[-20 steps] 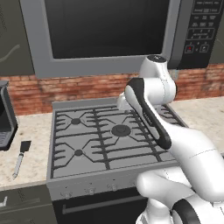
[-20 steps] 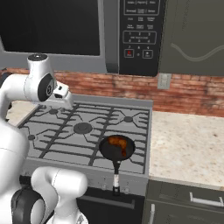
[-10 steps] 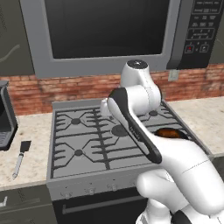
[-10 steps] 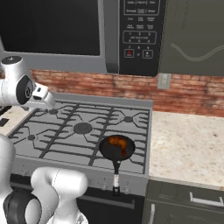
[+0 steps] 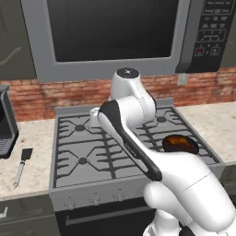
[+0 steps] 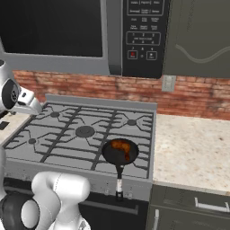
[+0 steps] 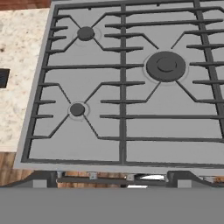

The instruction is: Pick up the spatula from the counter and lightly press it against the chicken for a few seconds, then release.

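Note:
The spatula [image 5: 20, 167] lies on the left counter, dark blade toward the wall and pale handle toward the front edge. Its blade [image 7: 2, 78] shows at the left edge of the hand view. The browned chicken [image 6: 121, 146] sits in a black pan [image 6: 119, 152] on the stove's front right burner, also seen as the pan [image 5: 180, 144] in the left base view. My gripper [image 6: 31, 107] hangs above the left part of the stove, looking down on the grates. Its fingers are wide apart, and nothing shows between them.
The grey gas stove [image 5: 78, 143] has raised grates. A microwave [image 5: 115, 32] hangs above it against a brick wall. A dark appliance [image 5: 5, 124] stands at the far left of the counter. Speckled counter [image 6: 193, 152] extends to the right of the stove.
The arm has swung left across the stove, away from the pan side and toward the spatula side. The spatula and pan have not moved.

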